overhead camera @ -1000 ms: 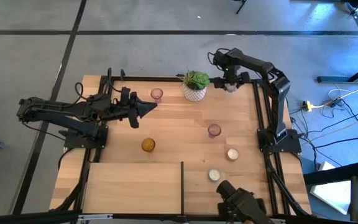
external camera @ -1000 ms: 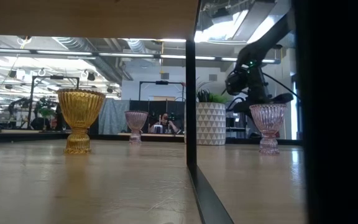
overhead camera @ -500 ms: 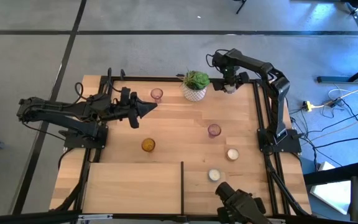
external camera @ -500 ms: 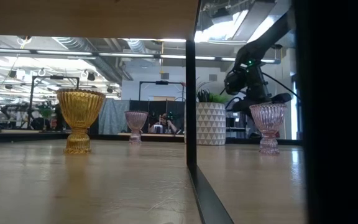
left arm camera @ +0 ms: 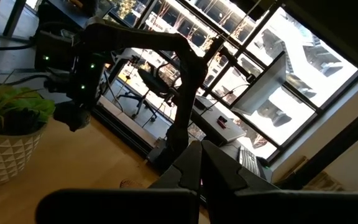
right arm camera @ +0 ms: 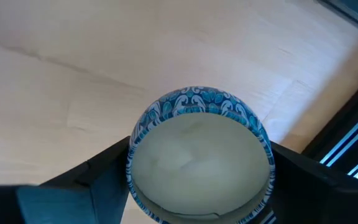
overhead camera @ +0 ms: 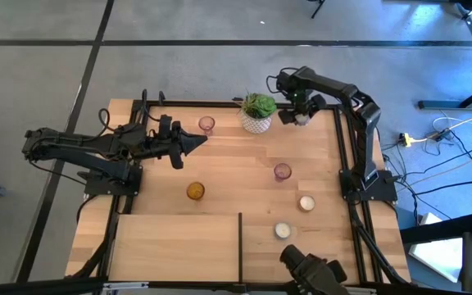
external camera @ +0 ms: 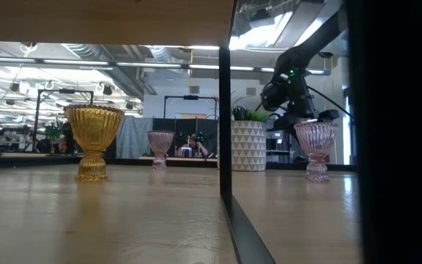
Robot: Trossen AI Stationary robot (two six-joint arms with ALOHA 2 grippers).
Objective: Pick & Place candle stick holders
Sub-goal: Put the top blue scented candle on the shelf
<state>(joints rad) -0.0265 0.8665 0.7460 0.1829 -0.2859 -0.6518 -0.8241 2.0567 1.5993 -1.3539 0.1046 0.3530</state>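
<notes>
My right gripper (overhead camera: 299, 115) points down at the table's far right corner, beside the white plant pot (overhead camera: 257, 120), shut on a white candle stick holder (right arm camera: 201, 168) with a blue-patterned outer wall. Standing upright on their feet on the wood are two pinkish holders (overhead camera: 206, 124) (overhead camera: 282, 171), an amber one (overhead camera: 195, 191) and two white ones (overhead camera: 306, 203) (overhead camera: 282, 231). My left gripper (overhead camera: 199, 141) hangs shut and level above the table's left part, touching nothing. My right gripper takes the white holder by two opposite sides of its round wall (right arm camera: 132, 155), one finger (right arm camera: 104, 177) on each side, pinched from outside. The fingers come from above, pointing down. The holder stays upright, mouth up; whether its base is off the table I cannot tell.
Black frame rails run along the table's edges (overhead camera: 338, 139). A dark upright divider (overhead camera: 240, 246) splits the near part of the table. A dark device moves at the near edge. Bare wood lies between the amber holder and the right-hand holders.
My right gripper has rolled about the line it points along, turning the white holder with it and shifting slightly toward the plant pot. Its fingers keep the same hold. The left arm has kept still.
</notes>
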